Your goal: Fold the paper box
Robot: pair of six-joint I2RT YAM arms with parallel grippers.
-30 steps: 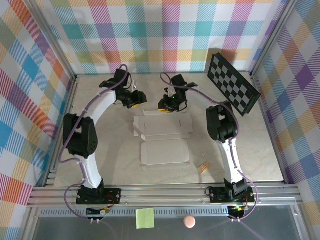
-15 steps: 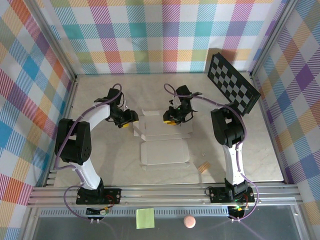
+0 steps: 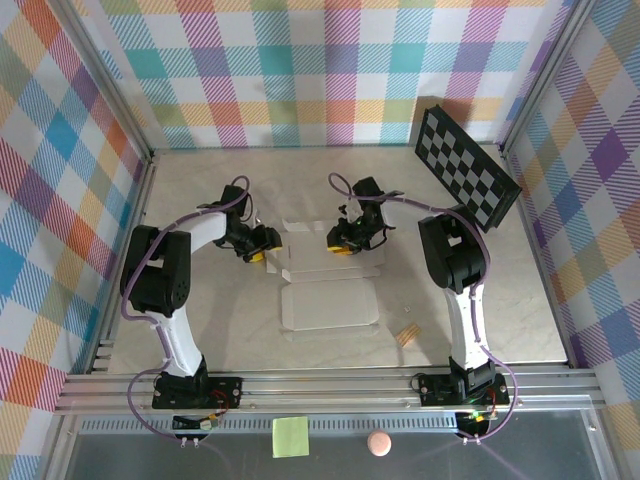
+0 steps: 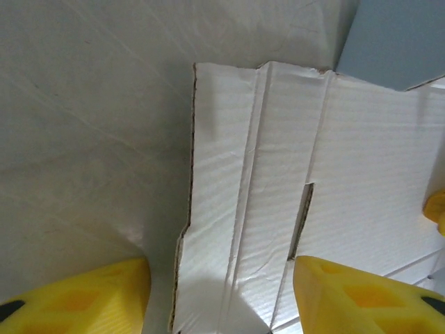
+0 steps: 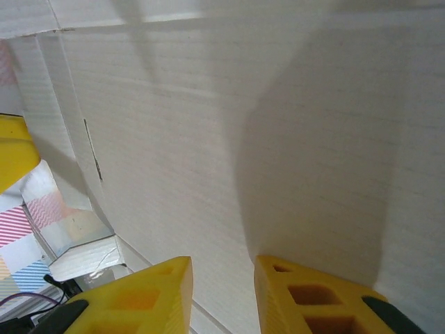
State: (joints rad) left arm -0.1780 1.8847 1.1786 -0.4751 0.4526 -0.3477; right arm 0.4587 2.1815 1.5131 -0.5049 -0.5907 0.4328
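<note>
The paper box (image 3: pixel 328 280) lies flat on the table as a pale creased die-cut sheet with small flaps. My left gripper (image 3: pixel 262 243) is at its far left edge. In the left wrist view that gripper (image 4: pixel 219 299) is open, with one yellow finger (image 4: pixel 76 296) over the bare table and the other over the cardboard; the creased side flap (image 4: pixel 229 209) lies between them. My right gripper (image 3: pixel 343 240) hangs low over the far panel near its back edge. In the right wrist view it (image 5: pixel 222 299) stands open by a narrow gap, close above the plain cardboard (image 5: pixel 208 125), with nothing between its fingers.
A black-and-white checkerboard panel (image 3: pixel 467 165) leans at the back right. A small wooden piece (image 3: pixel 407 336) lies near the right arm. A yellow-green sticky note (image 3: pixel 291 436) and a pink ball (image 3: pixel 378 443) sit in front of the rail. Plaid walls enclose three sides.
Both grippers came forward and down from the back of the table onto the sheet's far part. The left one moved to its left edge, the right one settled over the far panel.
</note>
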